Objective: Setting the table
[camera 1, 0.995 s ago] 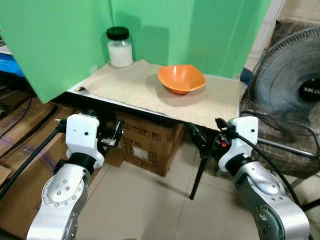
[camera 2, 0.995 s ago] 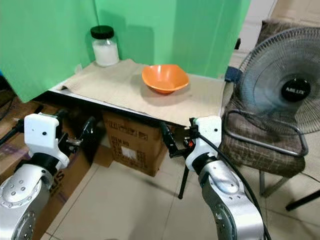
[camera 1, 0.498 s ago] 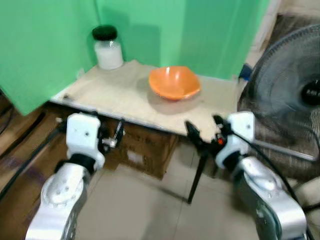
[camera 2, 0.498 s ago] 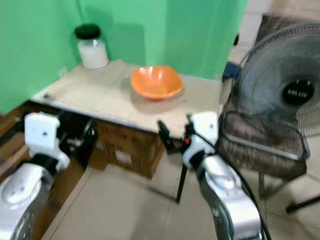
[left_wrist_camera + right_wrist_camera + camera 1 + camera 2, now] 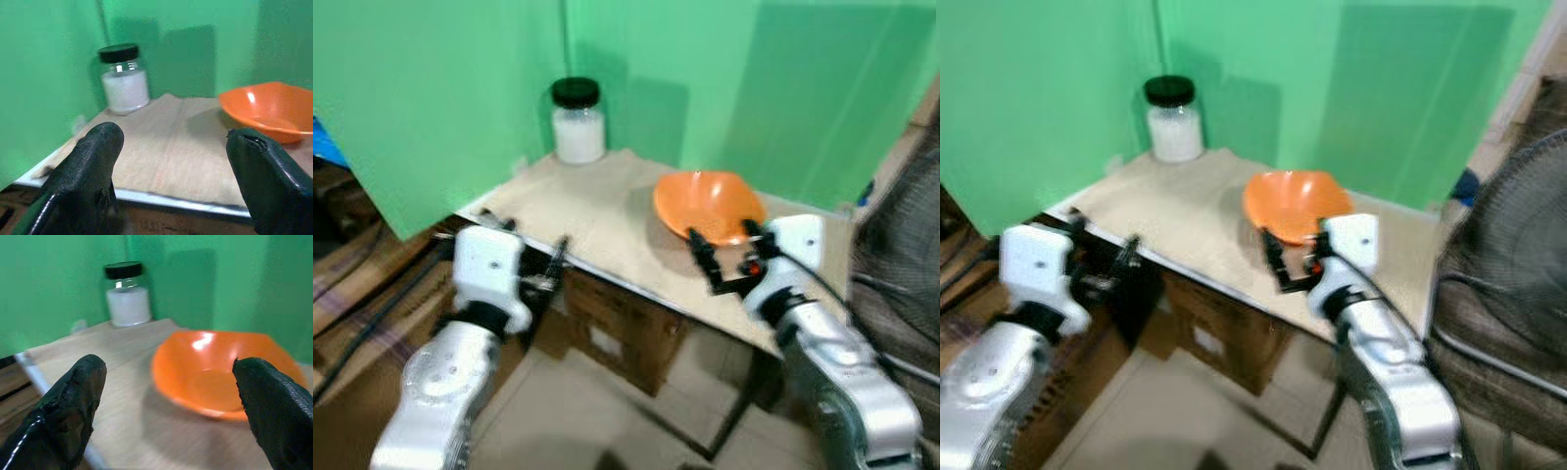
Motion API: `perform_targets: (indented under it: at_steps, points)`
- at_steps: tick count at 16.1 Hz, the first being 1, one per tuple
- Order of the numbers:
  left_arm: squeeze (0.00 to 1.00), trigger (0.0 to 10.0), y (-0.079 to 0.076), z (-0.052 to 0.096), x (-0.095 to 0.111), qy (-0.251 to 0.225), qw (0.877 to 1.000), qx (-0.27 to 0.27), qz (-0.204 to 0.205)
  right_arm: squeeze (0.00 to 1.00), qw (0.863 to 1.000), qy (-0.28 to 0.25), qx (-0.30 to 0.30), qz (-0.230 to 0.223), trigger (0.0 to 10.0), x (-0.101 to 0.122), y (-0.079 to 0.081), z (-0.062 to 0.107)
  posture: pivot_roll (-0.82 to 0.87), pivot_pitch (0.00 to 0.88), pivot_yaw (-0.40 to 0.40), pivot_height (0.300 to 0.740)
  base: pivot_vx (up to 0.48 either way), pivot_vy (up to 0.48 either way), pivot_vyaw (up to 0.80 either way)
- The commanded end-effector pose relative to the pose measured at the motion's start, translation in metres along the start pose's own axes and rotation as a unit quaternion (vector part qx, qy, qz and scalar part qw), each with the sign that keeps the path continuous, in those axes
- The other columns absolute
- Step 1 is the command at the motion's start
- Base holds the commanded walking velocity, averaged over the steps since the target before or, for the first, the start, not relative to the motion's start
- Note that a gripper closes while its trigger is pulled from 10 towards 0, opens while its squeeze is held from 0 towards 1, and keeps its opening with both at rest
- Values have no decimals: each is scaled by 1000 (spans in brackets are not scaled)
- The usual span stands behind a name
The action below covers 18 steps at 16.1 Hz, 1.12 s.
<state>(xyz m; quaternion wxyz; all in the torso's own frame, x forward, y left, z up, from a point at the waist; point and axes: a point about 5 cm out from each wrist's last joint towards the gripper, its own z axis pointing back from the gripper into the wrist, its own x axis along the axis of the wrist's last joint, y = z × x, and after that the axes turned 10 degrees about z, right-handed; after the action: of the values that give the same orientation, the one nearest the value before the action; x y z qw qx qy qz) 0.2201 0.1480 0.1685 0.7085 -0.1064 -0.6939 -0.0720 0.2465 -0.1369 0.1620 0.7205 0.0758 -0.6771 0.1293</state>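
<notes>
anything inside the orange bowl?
The orange bowl looks empty: the right wrist view shows a bare orange inside with a light glare. From the head views the right end effector covers part of its near rim, and the frames are blurred, so small bits could be missed.

Jar behind-left of bowl (on table)

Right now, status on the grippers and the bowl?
Right gripper open, in the air, well above and short of the orange bowl, not touching. Left gripper open, well above table height by the front edge. Bowl empty, upright on the cloth. Jar far back, nothing between.
</notes>
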Motion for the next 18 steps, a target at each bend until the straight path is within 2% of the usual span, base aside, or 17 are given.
perform_targets:
  at_steps: [1,2,4,5,6,7,11,12,13,15,18]
  points:
    - [0,10000,4,2,2,0,1000,3,-8,0,1000,-9,3,-10,10000,5,2,-4,70,0,16,740,356,0,0]
    - [0,10000,4,2,1,2,1000,0,-8,0,1000,-9,1,-12,10000,6,0,-5,70,0,16,740,300,0,0]
    - [0,10000,-9,5,-4,21,997,-67,-9,0,999,7,-28,-27,10000,7,-17,-13,70,0,14,740,0,0,0]
    - [0,10000,-13,5,-4,21,996,-87,-8,973,998,13,-47,-47,10000,7,-27,-19,67,0,17,740,0,0,0]
    - [0,10000,-17,3,-3,18,994,-112,-3,1000,995,20,-62,-74,10000,8,-40,-27,63,0,20,740,0,0,0]
    - [0,10000,-19,3,-2,17,992,-121,0,1000,995,22,-62,-79,10000,9,-44,-31,61,0,20,740,0,0,0]
    - [0,10000,-25,-1,-4,40,979,-200,0,1000,996,63,-56,-27,10000,9,-79,-68,52,0,24,740,0,0,0]
    - [0,10000,-25,-3,-4,47,974,-221,0,1000,994,80,-71,-12,10000,9,-94,-81,51,0,21,740,0,0,0]
    - [0,10000,-26,-3,-4,48,973,-226,1,1000,993,86,-81,-8,10000,8,-100,-84,51,0,21,740,0,0,0]
    - [0,10000,-31,1,-5,61,963,-263,12,1000,984,121,-127,-20,10000,-2,-132,-87,56,0,13,740,0,0,0]
    - [0,10000,-36,7,-7,75,953,-291,22,1000,974,167,-151,-20,10000,-16,-155,-80,57,0,7,740,0,0,0]
